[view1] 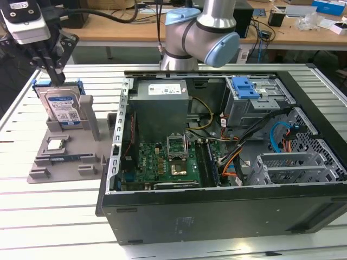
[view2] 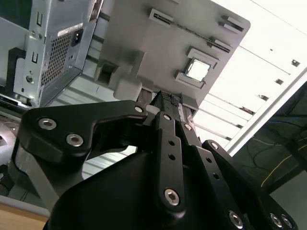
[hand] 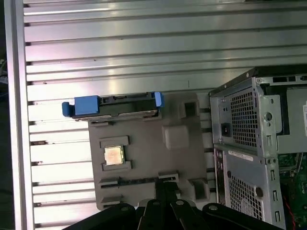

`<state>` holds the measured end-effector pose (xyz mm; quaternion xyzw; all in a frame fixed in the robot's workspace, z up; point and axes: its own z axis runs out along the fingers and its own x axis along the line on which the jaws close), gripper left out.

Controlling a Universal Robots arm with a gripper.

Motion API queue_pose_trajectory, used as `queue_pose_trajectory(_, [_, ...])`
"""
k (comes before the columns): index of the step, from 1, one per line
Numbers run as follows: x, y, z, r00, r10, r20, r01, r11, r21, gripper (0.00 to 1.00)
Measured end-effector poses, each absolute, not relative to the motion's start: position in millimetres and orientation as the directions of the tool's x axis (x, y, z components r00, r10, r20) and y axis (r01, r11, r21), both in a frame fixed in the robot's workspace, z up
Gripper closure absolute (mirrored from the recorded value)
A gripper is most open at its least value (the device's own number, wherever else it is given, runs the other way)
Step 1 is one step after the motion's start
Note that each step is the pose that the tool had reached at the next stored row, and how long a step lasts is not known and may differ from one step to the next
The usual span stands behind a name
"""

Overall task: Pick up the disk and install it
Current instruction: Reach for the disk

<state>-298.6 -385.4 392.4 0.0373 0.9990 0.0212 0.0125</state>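
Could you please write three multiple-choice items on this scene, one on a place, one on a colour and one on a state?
1. Where is the disk?
A. in the grey holder beside the case
B. inside the case
C. on top of the case

2. What colour is the bracket round the disk?
A. red
B. blue
C. yellow

3. How does the disk lie?
A. flat, label up
B. flat, label down
C. upright on its edge

Answers:
1 A: the exterior view shows it slotted in the holder, to the left of the case in that view.
2 B: the bracket's blue ends show in the first wrist view.
3 C: its label faces sideways and its lower edge sits in the holder.
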Motion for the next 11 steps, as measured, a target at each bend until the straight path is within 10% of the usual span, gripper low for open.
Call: queue_pose_trajectory(11, [-337.1,-373.8,391.3,-0.997,0.075,-0.023,0.074,0.996,0.043,0.89])
